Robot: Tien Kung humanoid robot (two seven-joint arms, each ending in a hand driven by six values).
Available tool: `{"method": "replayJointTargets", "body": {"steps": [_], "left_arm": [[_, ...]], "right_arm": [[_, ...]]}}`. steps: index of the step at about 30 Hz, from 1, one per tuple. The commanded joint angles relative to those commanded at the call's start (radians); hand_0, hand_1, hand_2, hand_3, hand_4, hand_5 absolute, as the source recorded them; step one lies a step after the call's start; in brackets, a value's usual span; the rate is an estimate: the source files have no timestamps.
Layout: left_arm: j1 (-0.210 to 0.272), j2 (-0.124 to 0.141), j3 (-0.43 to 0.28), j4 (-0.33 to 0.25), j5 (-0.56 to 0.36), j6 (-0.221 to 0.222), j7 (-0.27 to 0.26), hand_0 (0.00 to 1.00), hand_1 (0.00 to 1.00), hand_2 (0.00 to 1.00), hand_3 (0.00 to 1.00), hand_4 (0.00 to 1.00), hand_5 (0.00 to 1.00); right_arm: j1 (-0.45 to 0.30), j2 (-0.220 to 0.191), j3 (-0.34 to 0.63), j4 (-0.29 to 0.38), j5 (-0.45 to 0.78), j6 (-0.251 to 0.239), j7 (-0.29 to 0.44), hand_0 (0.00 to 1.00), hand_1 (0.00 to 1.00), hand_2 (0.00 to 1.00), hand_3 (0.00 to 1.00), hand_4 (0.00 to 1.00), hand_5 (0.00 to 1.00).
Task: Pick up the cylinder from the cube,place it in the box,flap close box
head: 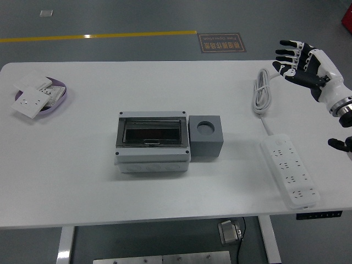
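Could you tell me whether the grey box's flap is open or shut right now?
Shut: the box shows its dark flap lying flat inside the grey frame.

A white desk [82, 181] carries a grey box [152, 142] at its middle, its dark transparent flap down. A grey cube [206, 137] with a round hole in its top touches the box's right side. The right hand [305, 65] hovers over the far right corner, fingers [286, 55] spread, holding nothing. A white power strip [290, 170] lies near right, and wall sockets [34, 98] far left.
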Motion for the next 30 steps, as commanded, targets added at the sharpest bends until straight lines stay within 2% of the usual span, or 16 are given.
{"method": "replayJointTargets", "body": {"steps": [2,3,8,18,26,27,30], "left_arm": [[0.005,0.004,-0.003,0.000,-0.006,-0.001,-0.005,0.565,0.603,0.554,0.587,0.692,0.220],[0.007,0.006,-0.004,0.000,-0.008,-0.001,-0.007,0.565,0.603,0.554,0.587,0.690,0.218],[0.004,0.007,-0.008,0.000,-0.014,-0.004,-0.013,0.565,0.603,0.554,0.587,0.690,0.218],[0.009,0.006,0.012,0.002,-0.041,-0.008,-0.016,0.565,0.600,0.553,0.586,0.681,0.211],[-0.001,0.012,-0.031,0.004,0.008,-0.009,0.009,0.565,0.600,0.553,0.586,0.681,0.210],[-0.004,0.013,-0.034,0.004,0.014,-0.010,0.012,0.565,0.599,0.553,0.585,0.679,0.209],[-0.014,0.019,-0.018,0.001,-0.004,-0.011,0.003,0.565,0.599,0.553,0.585,0.679,0.209]], "right_arm": [[-0.010,-0.002,0.006,0.003,0.014,-0.011,0.018,0.788,0.763,0.774,0.793,0.736,0.049],[-0.013,-0.002,0.008,0.003,0.021,-0.016,0.025,0.832,0.785,0.796,0.821,0.738,0.044],[-0.019,0.004,0.016,-0.010,0.050,-0.034,0.055,0.832,0.785,0.796,0.821,0.738,0.044],[-0.030,0.021,0.014,-0.039,0.065,-0.040,0.063,0.828,0.765,0.774,0.822,0.743,0.043],[-0.025,0.031,0.009,-0.053,0.068,-0.044,0.065,0.824,0.758,0.768,0.814,0.743,0.044],[-0.025,0.030,0.009,-0.054,0.069,-0.044,0.065,0.819,0.751,0.735,0.816,0.747,0.039],[-0.025,0.032,0.008,-0.065,0.072,-0.045,0.068,0.819,0.751,0.735,0.816,0.747,0.039]]}}
